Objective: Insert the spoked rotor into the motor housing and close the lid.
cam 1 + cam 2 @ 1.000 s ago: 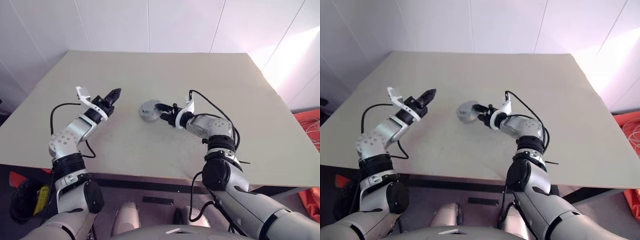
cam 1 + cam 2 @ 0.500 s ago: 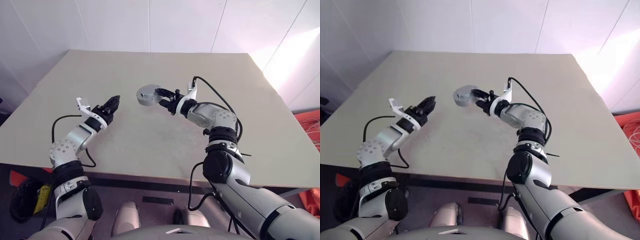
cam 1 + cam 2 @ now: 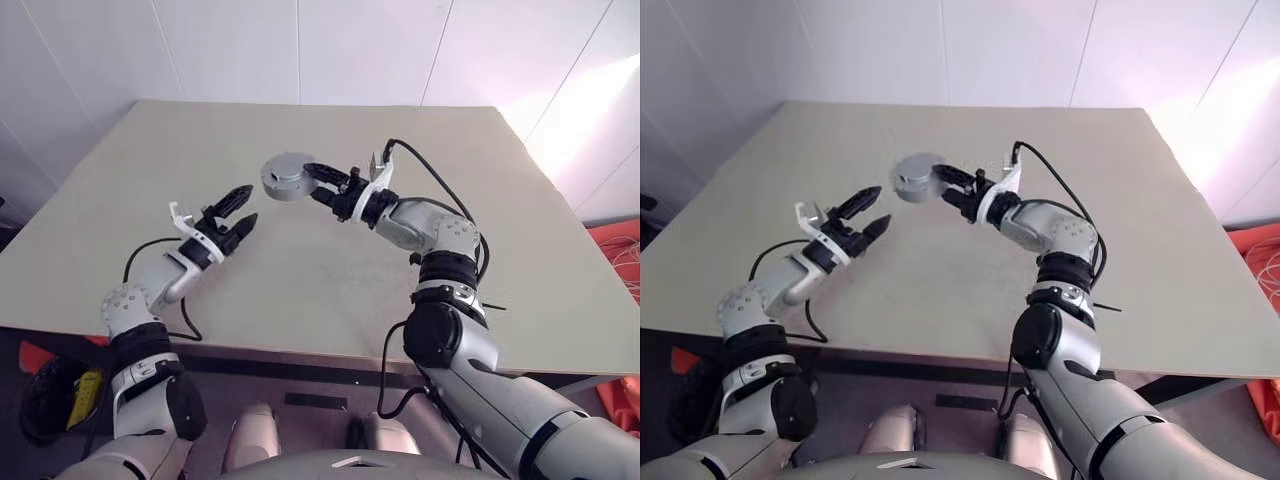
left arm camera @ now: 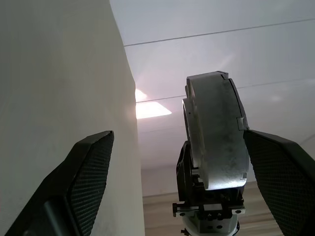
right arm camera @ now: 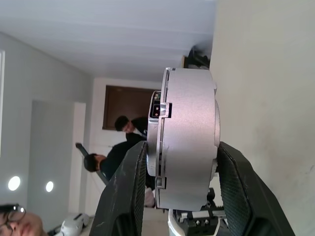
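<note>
Pale beige matte tabletop, rectangular, nothing lying on it; white panelled walls behind with thin vertical seams, bright light patch on the wall at 2 o'clock, orange fabric on the floor at 4 o'clock. The motor housing, a short grey metal cylinder with a dull brushed finish, flat faces and small notches along its rim, is held in the air just above table centre, near 12 o'clock of the bare middle area. Right gripper has its two black textured fingers clamped across the housing's flat faces, disc standing on edge in the right wrist view. Left gripper sits at 8 o'clock of the housing, near but apart, black ribbed fingers spread wide, nothing between them. People visible in the background in the right wrist view.
</note>
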Robot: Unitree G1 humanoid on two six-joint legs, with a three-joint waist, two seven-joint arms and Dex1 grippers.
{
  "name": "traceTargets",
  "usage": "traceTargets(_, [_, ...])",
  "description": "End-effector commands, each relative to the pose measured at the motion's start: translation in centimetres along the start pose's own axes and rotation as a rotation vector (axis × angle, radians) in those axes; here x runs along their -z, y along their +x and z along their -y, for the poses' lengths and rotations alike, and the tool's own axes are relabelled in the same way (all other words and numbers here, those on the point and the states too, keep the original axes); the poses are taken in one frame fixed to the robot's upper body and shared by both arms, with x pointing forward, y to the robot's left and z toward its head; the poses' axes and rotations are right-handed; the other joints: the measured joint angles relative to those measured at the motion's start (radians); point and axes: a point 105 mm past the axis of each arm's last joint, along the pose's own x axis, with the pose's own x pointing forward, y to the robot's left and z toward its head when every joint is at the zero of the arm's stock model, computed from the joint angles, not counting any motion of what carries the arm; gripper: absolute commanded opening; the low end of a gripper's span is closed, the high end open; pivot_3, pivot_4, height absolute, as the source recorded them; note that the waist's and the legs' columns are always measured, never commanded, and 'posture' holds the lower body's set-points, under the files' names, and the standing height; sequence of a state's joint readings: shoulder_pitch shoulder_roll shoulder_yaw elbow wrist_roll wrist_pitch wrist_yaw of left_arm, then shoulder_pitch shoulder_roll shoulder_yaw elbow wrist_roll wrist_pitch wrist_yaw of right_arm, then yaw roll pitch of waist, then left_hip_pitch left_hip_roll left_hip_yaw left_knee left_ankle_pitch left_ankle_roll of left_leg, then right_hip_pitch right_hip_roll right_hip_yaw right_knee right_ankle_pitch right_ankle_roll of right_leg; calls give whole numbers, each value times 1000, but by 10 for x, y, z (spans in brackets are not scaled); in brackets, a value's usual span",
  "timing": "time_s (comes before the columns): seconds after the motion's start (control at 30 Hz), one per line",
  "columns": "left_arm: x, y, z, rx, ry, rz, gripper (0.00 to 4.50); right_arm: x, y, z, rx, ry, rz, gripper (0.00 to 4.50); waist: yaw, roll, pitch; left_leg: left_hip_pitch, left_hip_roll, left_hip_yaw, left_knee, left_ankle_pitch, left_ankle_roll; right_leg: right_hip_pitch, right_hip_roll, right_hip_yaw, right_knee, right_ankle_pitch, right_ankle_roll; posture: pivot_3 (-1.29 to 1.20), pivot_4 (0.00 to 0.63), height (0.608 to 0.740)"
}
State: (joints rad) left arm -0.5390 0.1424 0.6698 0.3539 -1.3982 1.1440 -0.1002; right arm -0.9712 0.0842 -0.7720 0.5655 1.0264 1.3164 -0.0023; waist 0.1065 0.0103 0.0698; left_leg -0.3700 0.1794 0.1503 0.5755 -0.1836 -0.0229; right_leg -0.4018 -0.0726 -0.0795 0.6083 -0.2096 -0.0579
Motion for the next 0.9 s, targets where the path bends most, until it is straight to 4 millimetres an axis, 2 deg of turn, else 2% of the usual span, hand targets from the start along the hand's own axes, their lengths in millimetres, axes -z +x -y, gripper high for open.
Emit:
traceTargets(0.03, [8,10,20,98,-17,-55,4469,7,2,-20,-73,-50,-36,2023,1,0,0,0,0,0,0,0,0,0,0,0,0,0,0,0,0,740])
traceTargets(0.27, [20,14,26,134,-39,-114,4469,12,1,-12,-49,-60,-54,2023,3,0,0,0,0,0,0,0,0,0,0,0,0,0,1,0,0,740])
traceTargets(0.6, [11,21,24,96,39,-49,4469,11,1,-14,-51,-76,-52,2023,3,0,0,-1,0,0,0,0,0,0,0,0,0,1,1,0,0,740])
traceTargets(0.73, [10,22,25,107,33,-42,3599,11,1,-14,-52,-80,-49,2023,3,0,0,-1,0,0,0,0,0,0,0,0,0,1,1,0,0,740])
traceTargets(0.87, [11,22,27,124,31,-43,2283,11,1,-15,-55,-82,-48,2023,3,0,0,-1,0,0,1,0,0,0,0,0,0,1,1,0,0,740])
traceTargets(0.9, [11,21,27,126,31,-43,2203,11,1,-15,-56,-82,-48,2023,3,0,0,-1,0,0,1,0,0,0,0,0,0,1,1,0,0,740])
